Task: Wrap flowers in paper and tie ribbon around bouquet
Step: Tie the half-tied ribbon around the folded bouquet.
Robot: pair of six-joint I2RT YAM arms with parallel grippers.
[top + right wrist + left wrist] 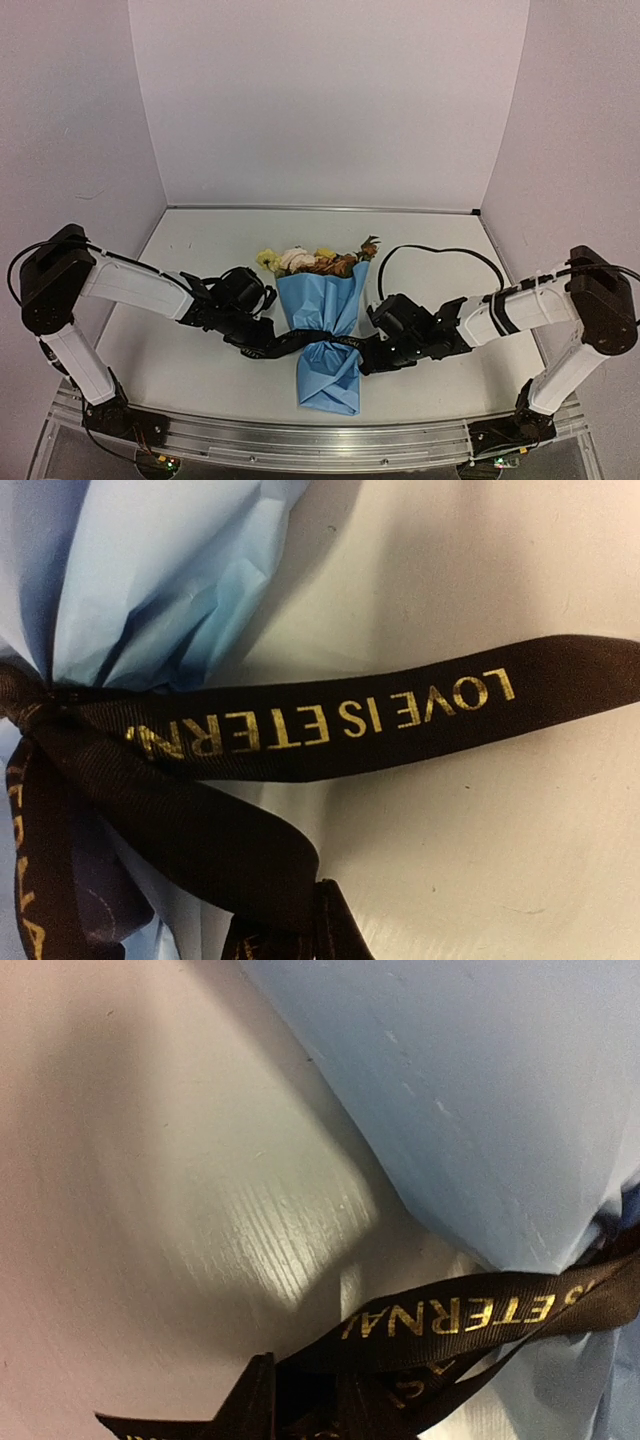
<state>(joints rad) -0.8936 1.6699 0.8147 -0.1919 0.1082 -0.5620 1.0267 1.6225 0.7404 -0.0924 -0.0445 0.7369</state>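
The bouquet (322, 300) points at the far edge of the tabletop (200, 250); my right gripper (375, 355) pinches its crosswise ribbon (318, 337), while I cannot tell the grip of my left gripper (262, 345) opposite.

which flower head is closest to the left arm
The yellow head at the row's left end; the pale pink head is beside it and the orange-brown heads lie further right.

Crumpled light blue paper (150, 570) at left, cinched by flat black ribbon with gold lettering (400, 715); one strand stretches right across pale tabletop (480, 560).
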